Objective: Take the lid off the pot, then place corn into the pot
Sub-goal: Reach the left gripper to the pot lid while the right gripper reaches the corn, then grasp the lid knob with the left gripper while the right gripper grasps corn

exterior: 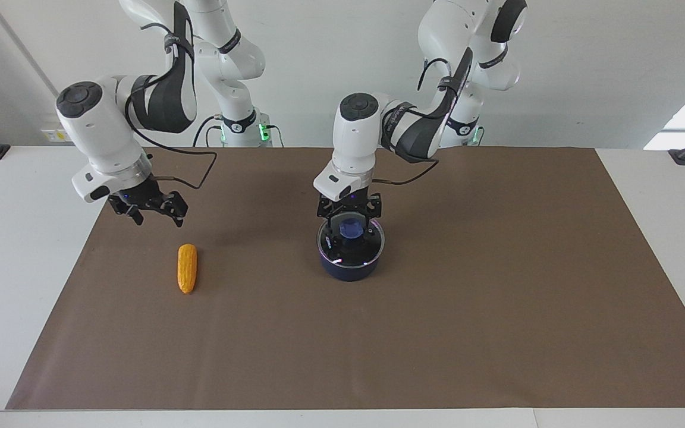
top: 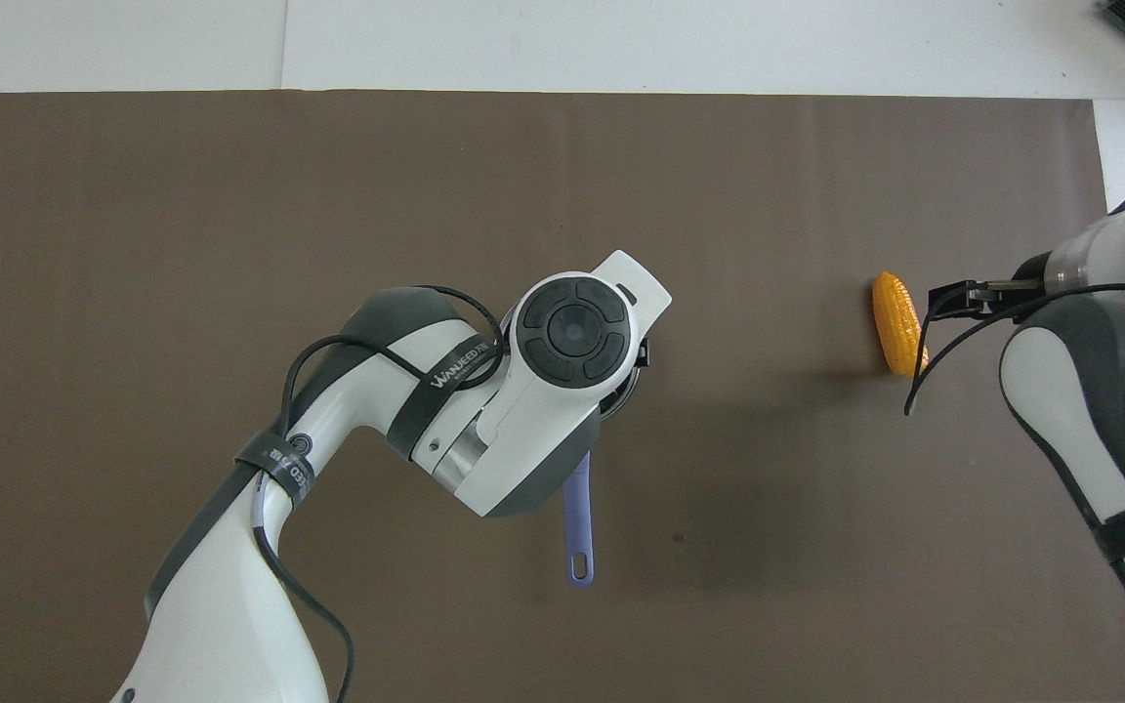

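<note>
The dark blue pot stands mid-mat with the clear glass lid on it. My left gripper is down over the lid, its fingers open on either side of the blue knob. In the overhead view my left hand hides the pot and lid; only the pot's long blue handle shows, pointing toward the robots. The yellow-orange corn lies on the mat toward the right arm's end and also shows in the overhead view. My right gripper hangs open and empty in the air beside the corn.
A brown mat covers most of the white table. Nothing else lies on the mat.
</note>
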`<state>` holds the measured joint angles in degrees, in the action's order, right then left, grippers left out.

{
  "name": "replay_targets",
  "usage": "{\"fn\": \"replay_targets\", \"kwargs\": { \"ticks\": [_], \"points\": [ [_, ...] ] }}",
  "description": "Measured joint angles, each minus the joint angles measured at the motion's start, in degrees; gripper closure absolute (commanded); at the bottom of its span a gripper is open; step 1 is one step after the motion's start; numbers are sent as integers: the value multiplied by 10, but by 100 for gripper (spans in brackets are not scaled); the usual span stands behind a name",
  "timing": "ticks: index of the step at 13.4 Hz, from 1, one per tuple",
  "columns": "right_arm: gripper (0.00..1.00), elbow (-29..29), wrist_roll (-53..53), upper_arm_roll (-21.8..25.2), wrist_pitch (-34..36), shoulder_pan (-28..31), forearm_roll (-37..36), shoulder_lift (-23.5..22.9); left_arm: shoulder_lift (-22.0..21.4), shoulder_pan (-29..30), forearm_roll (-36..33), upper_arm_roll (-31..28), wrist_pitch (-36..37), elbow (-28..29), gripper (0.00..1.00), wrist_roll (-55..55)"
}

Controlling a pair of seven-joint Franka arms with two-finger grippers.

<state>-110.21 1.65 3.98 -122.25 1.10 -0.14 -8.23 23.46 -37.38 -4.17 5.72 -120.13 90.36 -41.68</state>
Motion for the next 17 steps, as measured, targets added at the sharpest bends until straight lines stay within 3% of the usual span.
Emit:
{"fn": "replay_targets", "kwargs": {
  "ticks": [5, 12, 15, 16, 17],
  "points": [
    [0, -7, 0, -4, -68, -4, 0, -64, 0, 0, -2, -2, 0, 0, 28, -1],
    [0, -8, 0, -4, -92, -8, 0, -110, 0, -1, -22, -2, 4, 0, 73, -2],
    [0, -8, 0, -4, -92, -8, 0, -120, -1, -3, -35, -1, 7, -1, 99, -2],
    [4, -8, 0, -4, -93, -8, 0, -121, -1, -3, -37, -1, 9, -1, 100, -2],
    [16, -8, 0, -4, -93, -8, 0, -121, -1, -3, -38, -2, 13, -2, 100, -2]
  ]
}}
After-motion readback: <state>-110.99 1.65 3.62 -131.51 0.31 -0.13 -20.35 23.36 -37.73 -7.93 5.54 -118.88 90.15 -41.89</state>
